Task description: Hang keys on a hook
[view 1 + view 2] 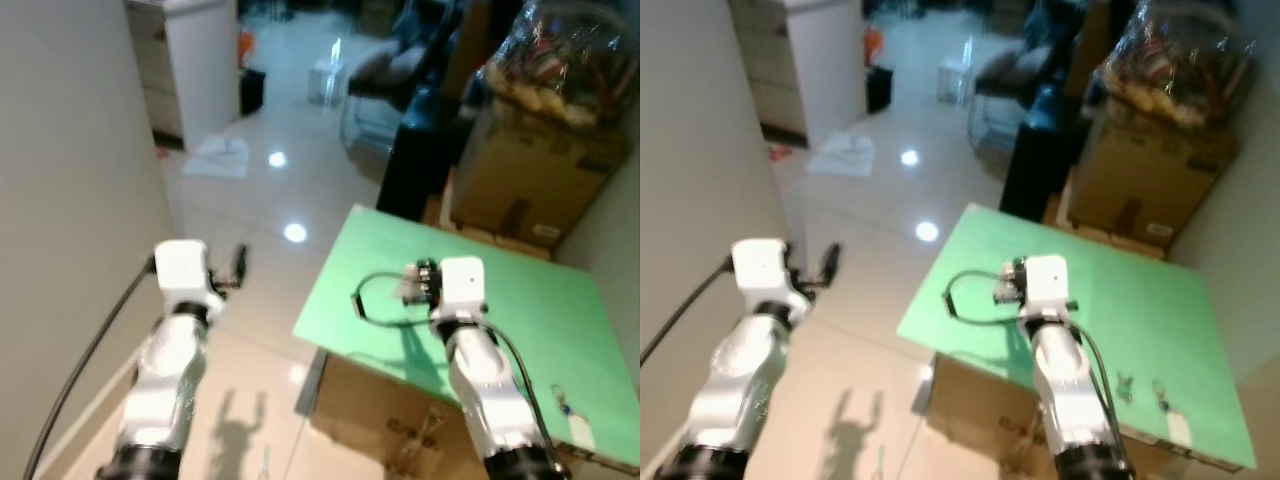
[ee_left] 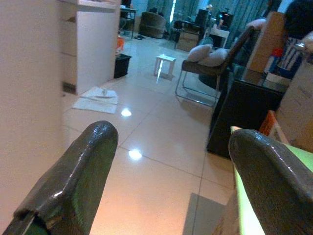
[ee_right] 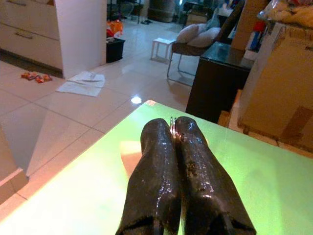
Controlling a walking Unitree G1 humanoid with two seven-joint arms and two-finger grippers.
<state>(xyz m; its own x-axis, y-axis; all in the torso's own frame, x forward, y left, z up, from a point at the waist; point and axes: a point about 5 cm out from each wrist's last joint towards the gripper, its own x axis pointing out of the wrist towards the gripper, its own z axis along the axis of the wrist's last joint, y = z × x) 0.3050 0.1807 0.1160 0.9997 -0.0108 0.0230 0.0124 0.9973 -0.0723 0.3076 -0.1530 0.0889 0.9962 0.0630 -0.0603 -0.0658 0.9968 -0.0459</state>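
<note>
My right gripper (image 3: 172, 128) hovers over the green table (image 1: 545, 300), shut with a thin silver ring (image 3: 172, 120) poking out between its fingertips; what hangs from the ring is hidden. The same gripper (image 1: 416, 283) sits above the table's left half. Small keys (image 1: 1125, 385) with a white tag (image 1: 1178, 428) lie near the table's front right edge, to the right of the right arm. Out over the floor to the table's left, beside the wall, my left gripper (image 1: 240, 262) is open, its fingers (image 2: 78, 171) wide apart and empty.
A plain wall (image 1: 70, 180) runs along my left. Cardboard boxes (image 1: 530, 170) and a black cabinet (image 1: 415, 160) stand behind the table, another box (image 1: 370, 410) beneath it. Farther off are a chair with cushions (image 2: 205, 54), a white cabinet (image 1: 205, 60) and paper on the glossy floor (image 1: 218, 158).
</note>
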